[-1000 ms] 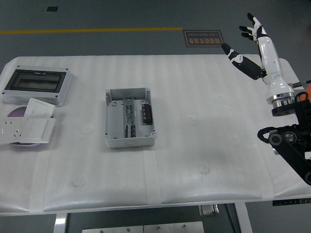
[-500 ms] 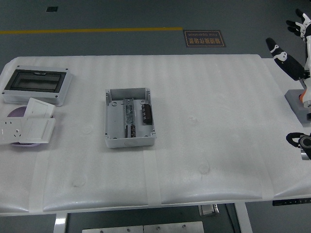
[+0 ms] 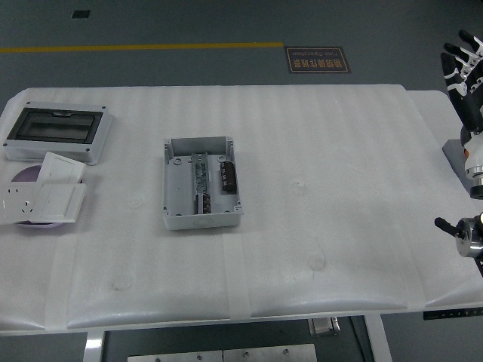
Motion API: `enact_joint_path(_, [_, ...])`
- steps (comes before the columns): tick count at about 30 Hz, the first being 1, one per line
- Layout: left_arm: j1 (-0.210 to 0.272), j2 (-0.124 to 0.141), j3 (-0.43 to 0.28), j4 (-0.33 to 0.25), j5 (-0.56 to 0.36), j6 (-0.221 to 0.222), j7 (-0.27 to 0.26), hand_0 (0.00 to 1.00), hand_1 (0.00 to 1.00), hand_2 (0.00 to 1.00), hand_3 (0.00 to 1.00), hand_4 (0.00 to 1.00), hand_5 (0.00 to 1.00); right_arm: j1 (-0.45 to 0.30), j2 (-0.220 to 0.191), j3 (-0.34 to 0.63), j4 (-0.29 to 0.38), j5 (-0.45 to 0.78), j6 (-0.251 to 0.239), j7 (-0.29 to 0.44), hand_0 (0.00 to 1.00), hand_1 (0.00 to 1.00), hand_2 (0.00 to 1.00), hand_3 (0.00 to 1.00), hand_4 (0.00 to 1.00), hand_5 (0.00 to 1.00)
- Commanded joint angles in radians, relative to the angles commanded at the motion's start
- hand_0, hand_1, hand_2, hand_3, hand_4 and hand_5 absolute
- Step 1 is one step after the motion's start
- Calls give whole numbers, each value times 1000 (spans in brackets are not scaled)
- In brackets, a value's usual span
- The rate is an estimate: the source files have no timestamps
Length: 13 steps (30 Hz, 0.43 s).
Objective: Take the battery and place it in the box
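An open grey box [image 3: 175,188] lies left of the table's middle. Inside it a black ribbed block [image 3: 226,176], seemingly the battery, lies against the right wall, beside a metal rail with a second dark part [image 3: 203,204]. My right hand [image 3: 462,59] is at the picture's far right edge, raised beyond the table's right corner. Its fingers are spread and it holds nothing. It is far from the box. The right arm's lower joints [image 3: 468,222] show at the right edge. My left arm is out of view.
A grey enclosure with a dark window [image 3: 56,133] stands at the far left. In front of it lie white socket plates [image 3: 44,197] on a purple disc [image 3: 26,175]. The padded white table [image 3: 324,226] ends at the right near the arm.
My right arm has drawn back to the right, from over the table's far right corner to the picture's edge. The hand has stayed open and empty. The box has not moved.
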State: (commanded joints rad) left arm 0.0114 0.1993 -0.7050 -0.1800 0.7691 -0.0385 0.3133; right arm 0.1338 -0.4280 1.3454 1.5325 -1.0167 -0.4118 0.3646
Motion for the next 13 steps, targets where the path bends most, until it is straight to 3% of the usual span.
enact_joint_path(13, [3,-10,-13,0,10,-2,3,639,650,619,566,408,410,22,19,-40,-22,218,99,43,811,720,774,821,848,612])
